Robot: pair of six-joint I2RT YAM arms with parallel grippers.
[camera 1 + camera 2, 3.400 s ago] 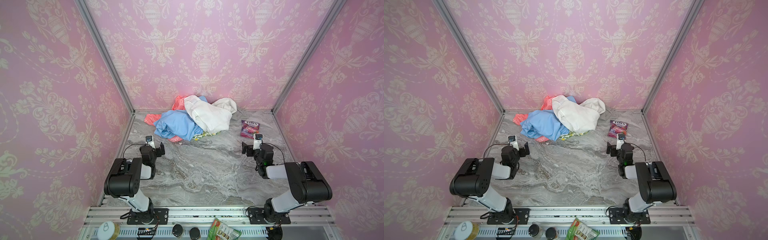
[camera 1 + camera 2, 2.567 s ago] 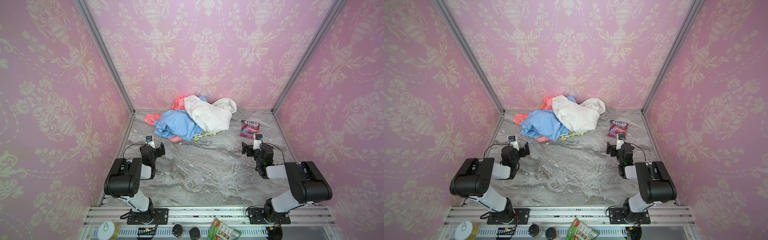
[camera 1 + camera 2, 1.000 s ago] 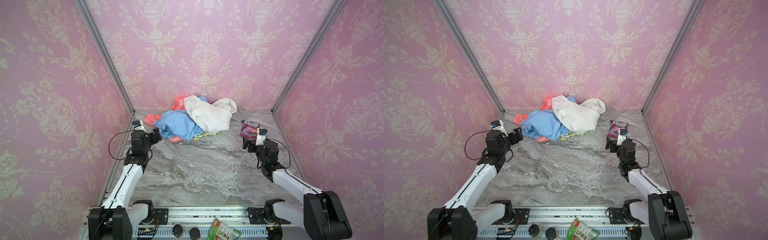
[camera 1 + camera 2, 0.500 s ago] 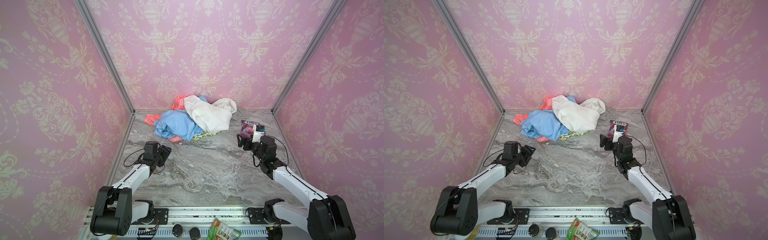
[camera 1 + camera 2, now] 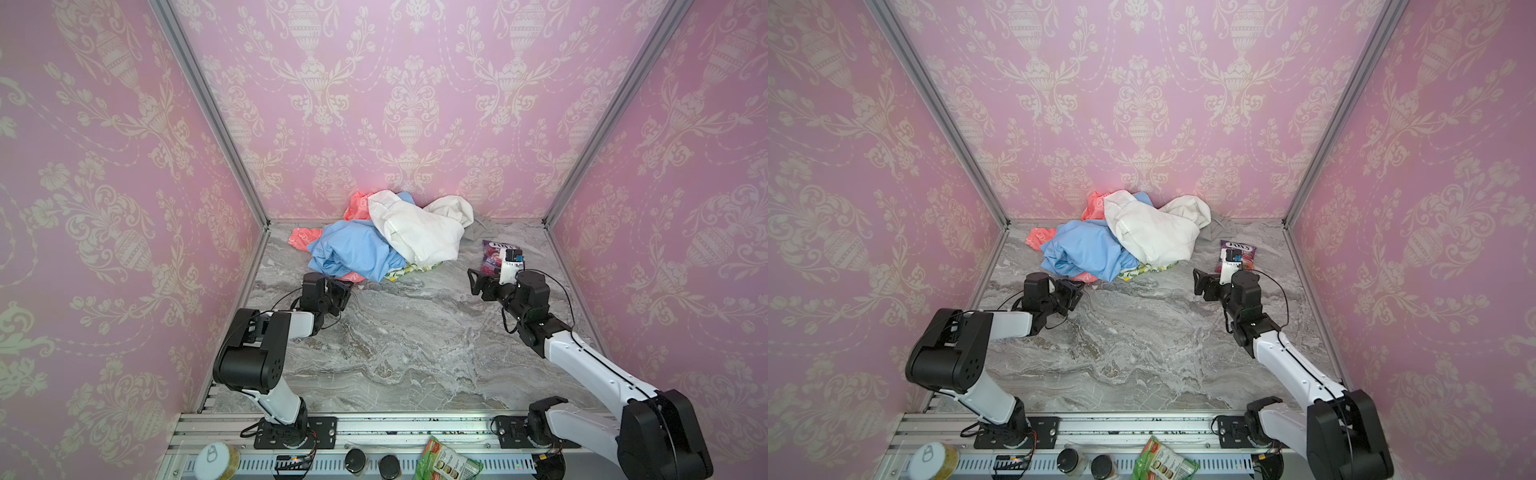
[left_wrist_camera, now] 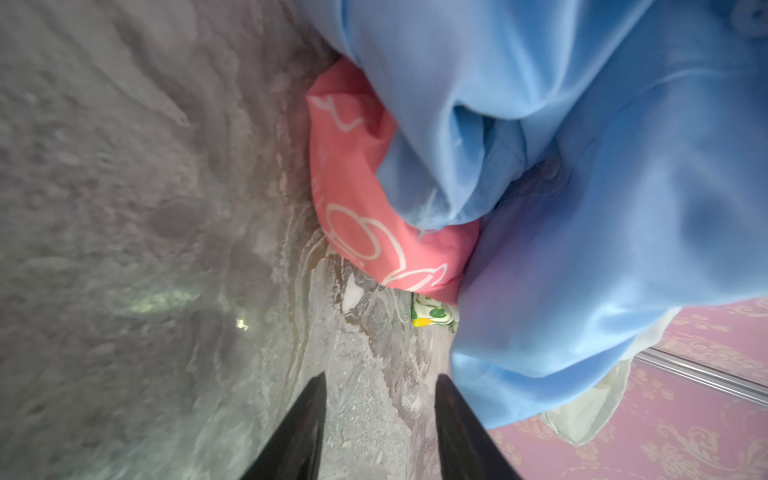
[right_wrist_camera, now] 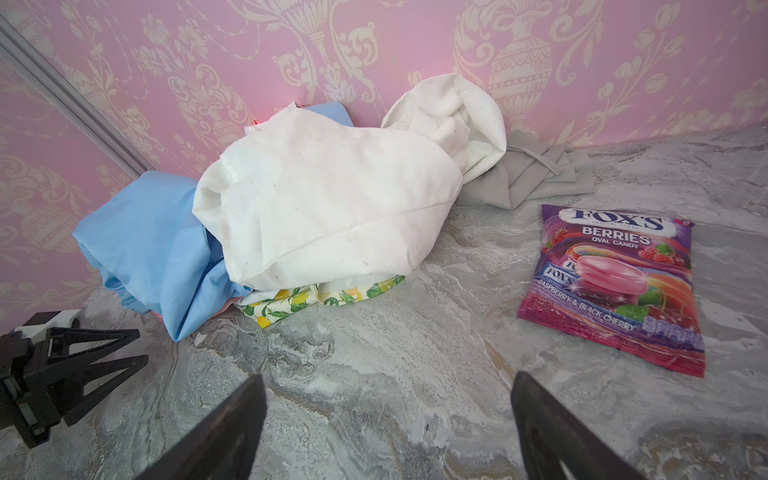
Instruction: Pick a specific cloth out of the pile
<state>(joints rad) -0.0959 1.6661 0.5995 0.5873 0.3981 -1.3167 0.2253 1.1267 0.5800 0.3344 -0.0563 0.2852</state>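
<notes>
The cloth (image 5: 305, 237), coral-pink with white outline shapes, is mostly buried in the pile (image 5: 376, 239) at the back of the marble table (image 5: 415, 340), close against the rear wall. Only scraps of it show in both top views: a corner sticking out toward the left wall, a piece rising behind against the wallpaper, and a small fold peeking from under the front edge of the light blue cloth (image 5: 353, 249). The white cloth (image 5: 419, 232) is draped over the top of the heap, a yellow-green floral piece (image 5: 409, 270) pokes out beneath it at the front, and a grey cloth (image 5: 478, 226) lies by the wall on the right. The left gripper (image 5: 347, 287) sits low over the table, right in front of that coral fold (image 6: 361, 199). In its wrist view the fingers stand partly apart with bare marble between them, and the fold lies just ahead of the tips, not touched. One finger is close beside the hanging edge of the blue cloth. The right gripper (image 5: 473, 282) hovers on the right side, its fingers spread wide and empty, pointing toward the heap. The purple snack packet (image 5: 492, 255) lies flat on the table just behind it, apart from the cloths.
</notes>
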